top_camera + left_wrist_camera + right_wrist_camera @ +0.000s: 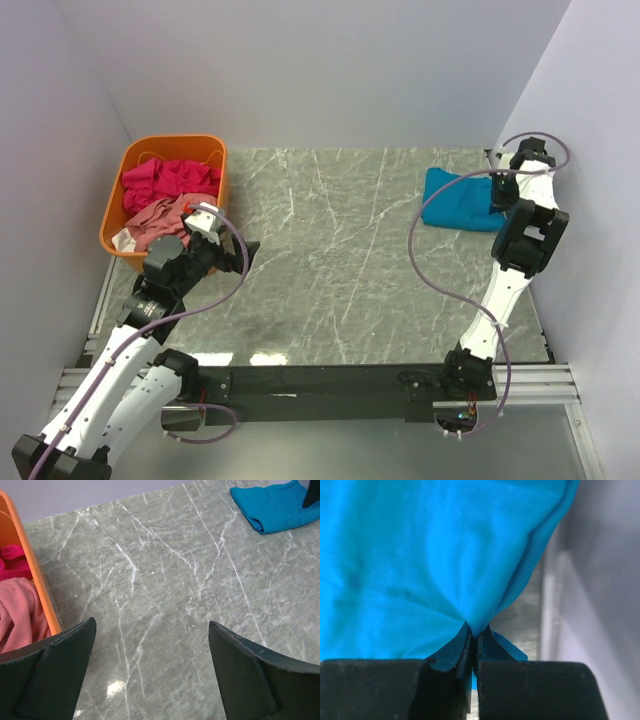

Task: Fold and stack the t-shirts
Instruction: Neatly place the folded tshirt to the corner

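The rectangular orange plastic basket (176, 141) is shown holding a crumpled magenta-pink cotton t-shirt (170, 180) and, on its near side, a dusty salmon-pink cotton t-shirt (160, 220). Just right of the basket, the left gripper (151, 624) is held spread wide over the grey marble-patterned tabletop (330, 260). Well right of the basket, the folded teal-blue cotton t-shirt (460, 200) is pinched at its edge by the right gripper (474, 635).

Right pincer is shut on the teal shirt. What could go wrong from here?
1. The right pincer holds only a small pinch of the teal t-shirt; pulling could unfold it or let it slip.
2. The side wall is close; lifting might bump it.
3. The open left pincer hangs beside the orange basket; reaching in might knock its rim.
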